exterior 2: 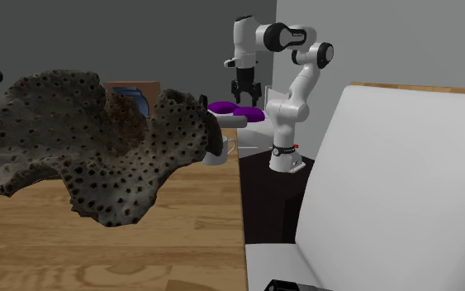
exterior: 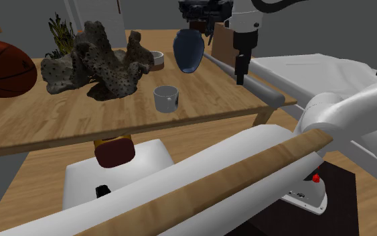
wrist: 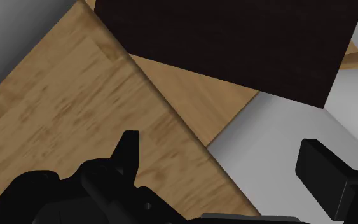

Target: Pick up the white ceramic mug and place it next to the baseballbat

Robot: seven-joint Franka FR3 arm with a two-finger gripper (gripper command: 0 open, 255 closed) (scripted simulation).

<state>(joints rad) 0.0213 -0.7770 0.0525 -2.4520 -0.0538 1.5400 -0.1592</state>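
**Shoulder view: gripper empty, mug standing alone on the table**

In the wrist view you see the gripper (wrist: 217, 143) with its two black fingers (wrist: 130, 149) standing wide apart and nothing between them. Past them lie the wood of the table (wrist: 75, 108), a dark brown slab (wrist: 234, 44) and pale grey surfaces.

In the shoulder view your gripper (exterior: 242, 79) hangs upper right of centre, pointing down over the table's right-hand edge. Just beneath it a long grey bar (exterior: 267, 87), rounded like a bat, runs along that edge toward the right of the frame.

To the gripper's left a blue vase (exterior: 188, 50) stands upright. Lower and left of the vase, near the frame's middle, is the mug (exterior: 166, 98). It is pale grey-white and upright, with its handle toward the right, well apart from the gripper and touching nothing beside it.

Left of the mug sprawls a dark pitted rock (exterior: 100, 64), with a small bowl (exterior: 155, 59) between rock and vase. A basketball (exterior: 3, 67) sits at the left edge. A white sofa (exterior: 247, 167) with wooden trim crosses the foreground.

In the second exterior view the gripper (exterior 2: 244, 97) hangs in the upper middle, above a purple object (exterior 2: 251, 113). There the mug (exterior 2: 218, 155) peeks out at the rock's right edge, near the table's corner.
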